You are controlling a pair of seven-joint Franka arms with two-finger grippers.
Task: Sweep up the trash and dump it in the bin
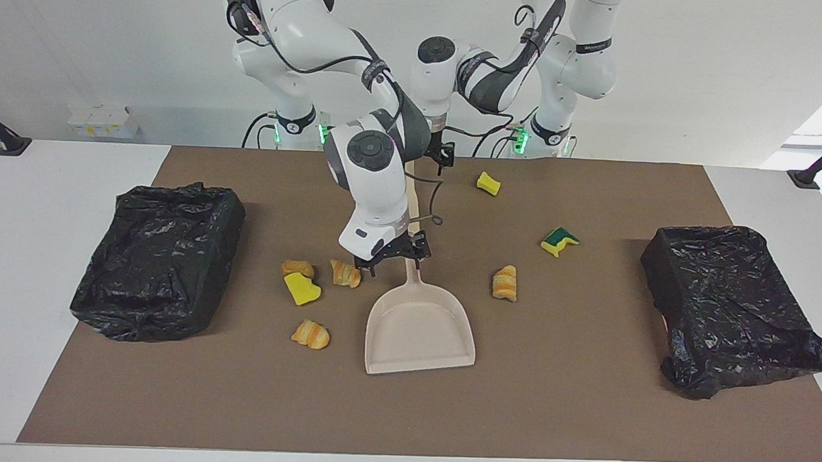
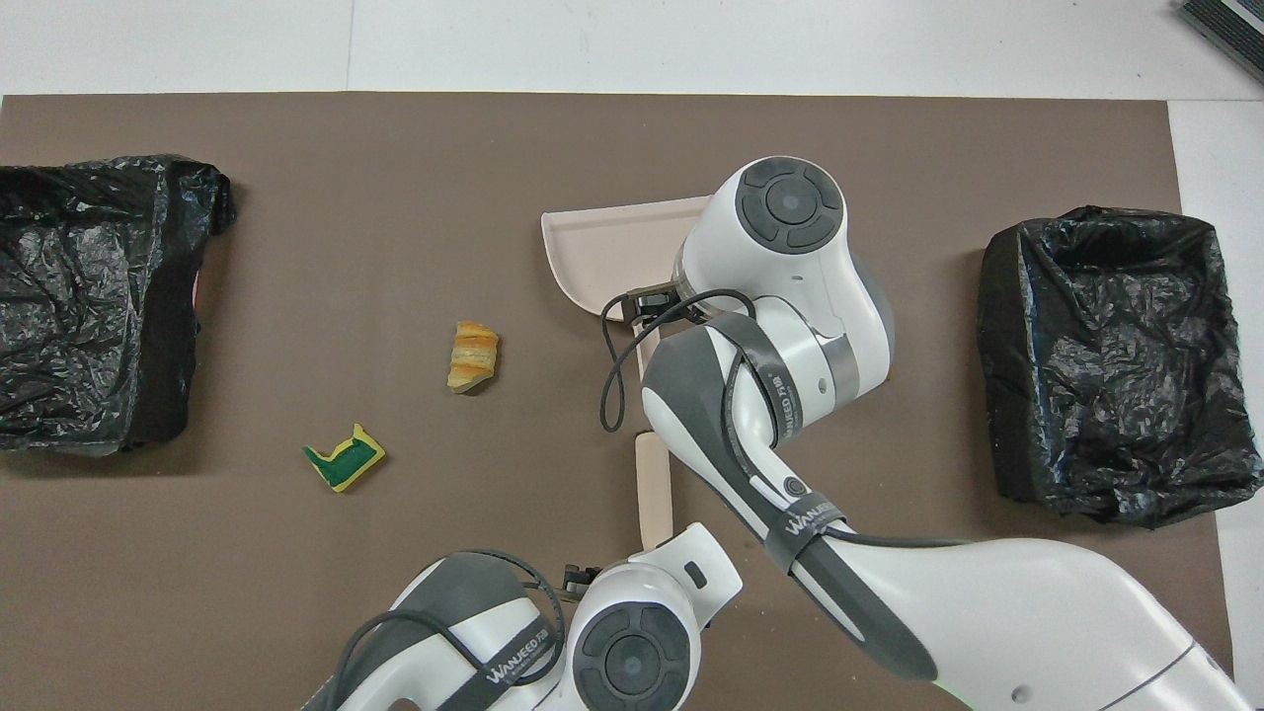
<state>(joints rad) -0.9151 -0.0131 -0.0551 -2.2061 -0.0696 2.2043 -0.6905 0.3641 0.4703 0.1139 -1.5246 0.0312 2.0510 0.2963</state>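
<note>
A: Layout, big to small?

B: Brown mat covers most of the table. Two black-bagged bins: one at the right arm's end, one at the left arm's end. Dustpan mid-mat, mouth pointing away from the robots, handle pointing toward them. Brush lies in line with that handle, nearer the robots, so both long axes run on one line toward the robots.

A: Trash?

B: Seven scraps. Four sit beside the pan toward the right arm's end: two pastry pieces, a yellow sponge bit, one more pastry farther out. Three toward the left arm's end: a pastry piece beside the pan, a green-backed sponge nearer the robots, a yellow bit nearer still. None in the pan, none in a bin.

A: Grippers?

B: Right gripper is well above the dustpan handle where it joins the pan, fingers spread wide, holding nothing. Left gripper hangs over the brush's robot-side end, mostly hidden by the right arm, opened out fully and empty too.

A: Key relation?

B: Handle lies directly under the right gripper, and its axis runs toward the robots. My read: the jaws must straddle it crosswise. Left arm is nearer the brush.
</note>
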